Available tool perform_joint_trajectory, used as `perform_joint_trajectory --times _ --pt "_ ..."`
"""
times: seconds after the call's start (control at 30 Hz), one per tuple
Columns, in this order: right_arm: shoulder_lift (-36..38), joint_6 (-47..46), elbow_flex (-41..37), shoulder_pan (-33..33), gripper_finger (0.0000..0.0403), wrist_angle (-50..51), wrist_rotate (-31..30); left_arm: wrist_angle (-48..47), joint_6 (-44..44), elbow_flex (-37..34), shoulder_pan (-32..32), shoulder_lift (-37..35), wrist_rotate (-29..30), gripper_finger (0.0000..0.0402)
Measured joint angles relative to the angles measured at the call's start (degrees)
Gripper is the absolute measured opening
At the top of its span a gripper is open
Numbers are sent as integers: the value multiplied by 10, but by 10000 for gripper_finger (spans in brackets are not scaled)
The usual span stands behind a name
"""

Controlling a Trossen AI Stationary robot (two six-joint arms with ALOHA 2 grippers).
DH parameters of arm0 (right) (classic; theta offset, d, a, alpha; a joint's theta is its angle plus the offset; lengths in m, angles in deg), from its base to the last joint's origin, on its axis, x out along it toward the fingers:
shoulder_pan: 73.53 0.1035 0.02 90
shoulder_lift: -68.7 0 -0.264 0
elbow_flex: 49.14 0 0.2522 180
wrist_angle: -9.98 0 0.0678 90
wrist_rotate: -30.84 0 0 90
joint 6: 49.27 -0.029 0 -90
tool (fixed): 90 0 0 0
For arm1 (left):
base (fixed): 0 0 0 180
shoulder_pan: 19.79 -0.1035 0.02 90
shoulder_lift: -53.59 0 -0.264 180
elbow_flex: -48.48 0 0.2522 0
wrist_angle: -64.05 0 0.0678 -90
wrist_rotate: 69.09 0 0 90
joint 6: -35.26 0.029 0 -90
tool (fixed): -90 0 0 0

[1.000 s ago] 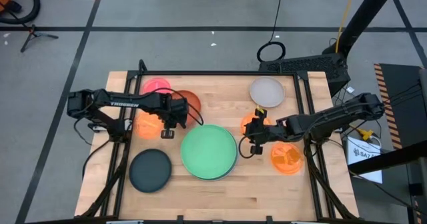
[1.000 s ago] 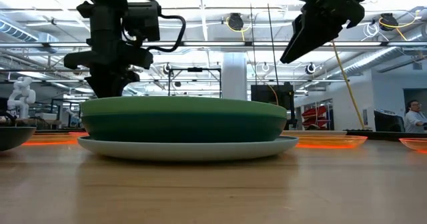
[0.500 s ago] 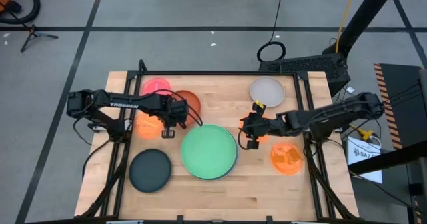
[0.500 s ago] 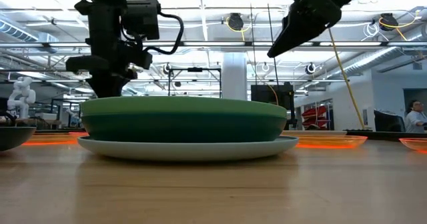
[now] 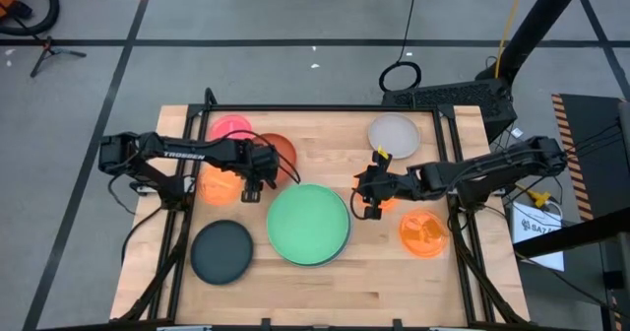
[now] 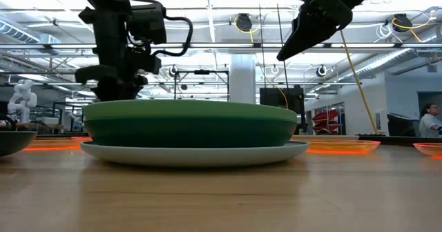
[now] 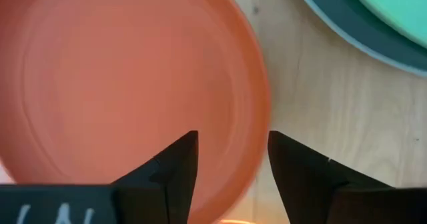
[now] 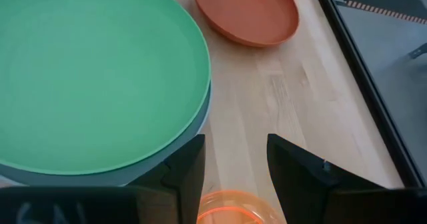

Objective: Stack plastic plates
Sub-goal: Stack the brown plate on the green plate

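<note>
Stack base sits mid-tabletop: light green plate on top, a dark green and a pale plate under it per the low view, so large ones are down first and the smaller ones probably go on next.

Loose plates ring it: black plate front-left, red-brown plate and pink plate back-left, grey-white plate back-right, orange plates at left and right.

Left gripper hangs over the red-brown plate's near rim, fingers part open and straddling the edge, nothing gripped; looks lined up for a rim pinch.

Right gripper is raised right of the stack above another small orange plate, fingers part open, empty.
</note>
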Motion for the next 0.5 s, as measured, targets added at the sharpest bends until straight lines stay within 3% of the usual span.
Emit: perform_joint_trajectory --times 0.3,0.5 --pt "0 -4 0 0 155 0 0 8 10 0 -10 46 -50 188" --pt "0 -4 0 0 155 0 0 20 16 1 -15 98 -36 188"
